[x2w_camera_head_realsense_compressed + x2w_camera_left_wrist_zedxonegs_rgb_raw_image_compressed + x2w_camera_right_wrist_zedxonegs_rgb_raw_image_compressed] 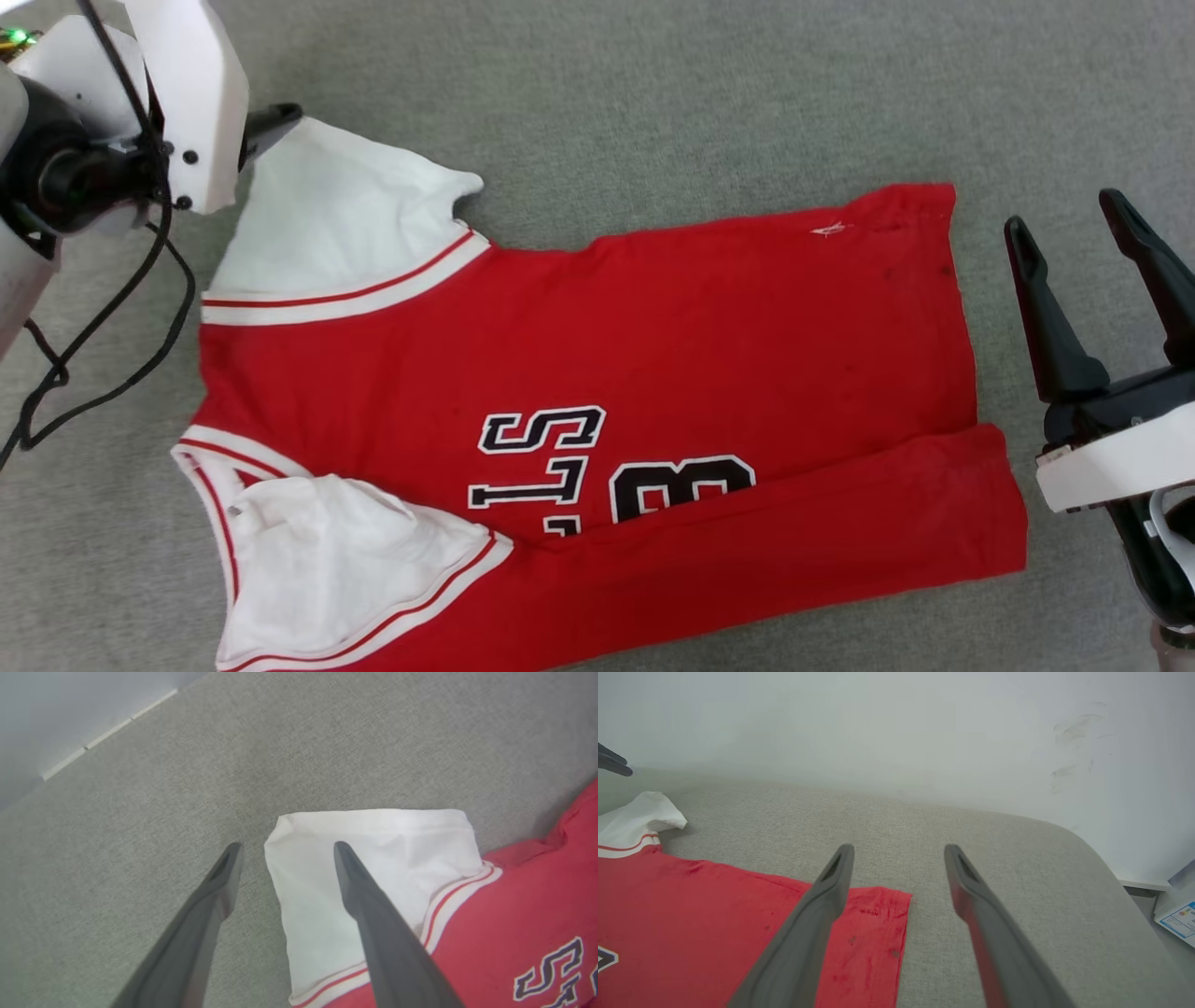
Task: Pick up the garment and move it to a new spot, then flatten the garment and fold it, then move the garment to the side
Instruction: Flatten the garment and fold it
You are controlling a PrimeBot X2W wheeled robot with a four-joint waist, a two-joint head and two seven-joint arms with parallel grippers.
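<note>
Surface (653, 93): grey woven cloth with a rounded corner; the garment lies spread across its middle.
Garment (653, 327): thin, soft red jersey with white sleeves; the 6 o'clock edge is doubled over, so dragging may bunch it.
Left pincer (286, 847): released, straddling the 11 o'clock sleeve edge; you may catch one layer only.
Right pincer (1064, 210): released at 3 o'clock, beside the hem.

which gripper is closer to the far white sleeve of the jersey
Left. The left gripper is open over the outer edge of that sleeve, partly above the white fabric. The right gripper is open beside the hem, at the other end of the jersey.
</note>
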